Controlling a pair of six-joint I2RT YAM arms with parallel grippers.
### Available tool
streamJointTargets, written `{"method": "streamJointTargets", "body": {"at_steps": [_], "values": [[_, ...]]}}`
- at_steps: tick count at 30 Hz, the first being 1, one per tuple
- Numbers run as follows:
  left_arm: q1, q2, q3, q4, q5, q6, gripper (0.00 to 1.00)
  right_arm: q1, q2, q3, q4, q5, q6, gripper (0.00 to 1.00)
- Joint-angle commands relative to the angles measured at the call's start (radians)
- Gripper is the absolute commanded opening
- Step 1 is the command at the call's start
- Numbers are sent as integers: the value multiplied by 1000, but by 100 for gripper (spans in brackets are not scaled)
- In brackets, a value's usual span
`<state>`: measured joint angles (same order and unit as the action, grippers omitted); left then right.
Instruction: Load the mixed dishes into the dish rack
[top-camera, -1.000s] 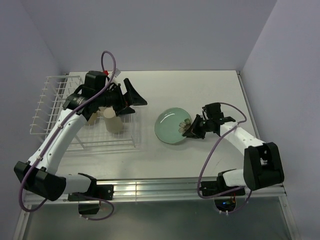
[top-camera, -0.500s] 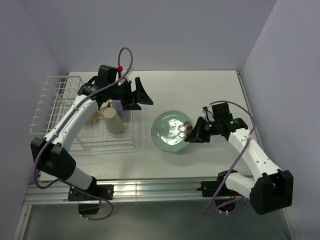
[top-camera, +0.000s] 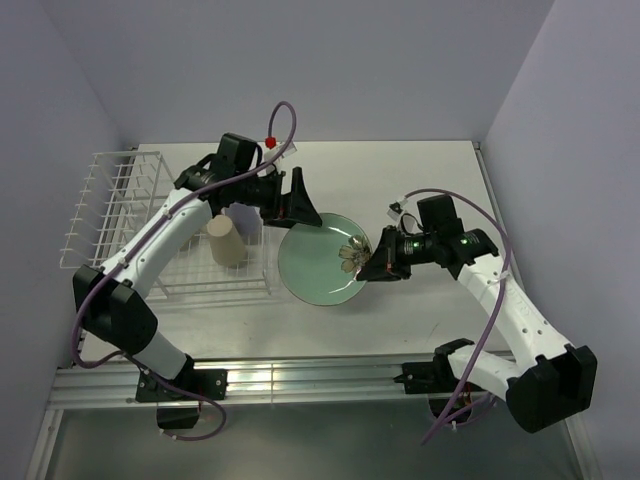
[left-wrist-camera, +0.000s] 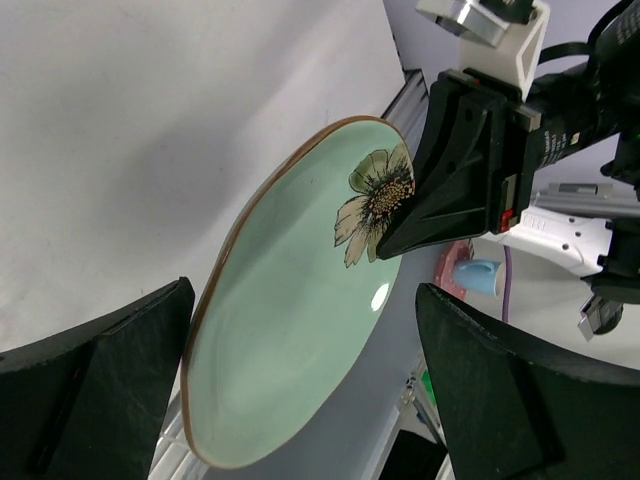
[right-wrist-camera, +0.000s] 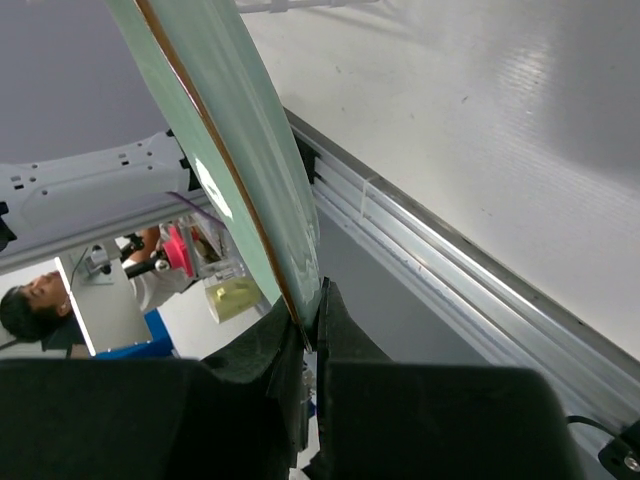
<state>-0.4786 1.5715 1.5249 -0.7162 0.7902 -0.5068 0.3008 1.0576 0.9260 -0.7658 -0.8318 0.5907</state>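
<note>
Right gripper (top-camera: 372, 264) pinching the flowered edge of the green plate (top-camera: 315, 268), plate tilted above the worktop (top-camera: 420, 185) just beside the rack (top-camera: 98, 192), left gripper (top-camera: 300, 207) spread wide at its opposite rim, tumbler (top-camera: 227, 243) in the rack

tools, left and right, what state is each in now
Left tool: open, holding nothing.
Right tool: shut on the plate rim.
</note>
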Motion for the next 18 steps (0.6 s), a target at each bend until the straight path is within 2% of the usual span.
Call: {"method": "streamJointTargets", "body": {"at_steps": [1,6,9,12,13,15,16,18], "values": [[-23,-7,29,6,49,47,99,21,-5,96,69,-127,15,0],[-37,-24,-11,21,98,45,99,31,15,111,79,-130,14,0],[-41,-45,-38,50,122,34,93,31,28,125,85,-135,8,0],[-45,-71,-80,83,165,22,76,31,47,145,94,-141,1,0],[-43,-80,-92,104,188,10,63,31,51,151,97,-151,-3,0],[-45,-105,-132,133,213,-5,49,31,67,169,108,-159,-3,0],[-43,-116,-149,155,228,-37,37,31,73,174,111,-165,-6,0],[-43,-143,-199,233,279,-71,28,38,91,195,117,-191,-18,0]]}}
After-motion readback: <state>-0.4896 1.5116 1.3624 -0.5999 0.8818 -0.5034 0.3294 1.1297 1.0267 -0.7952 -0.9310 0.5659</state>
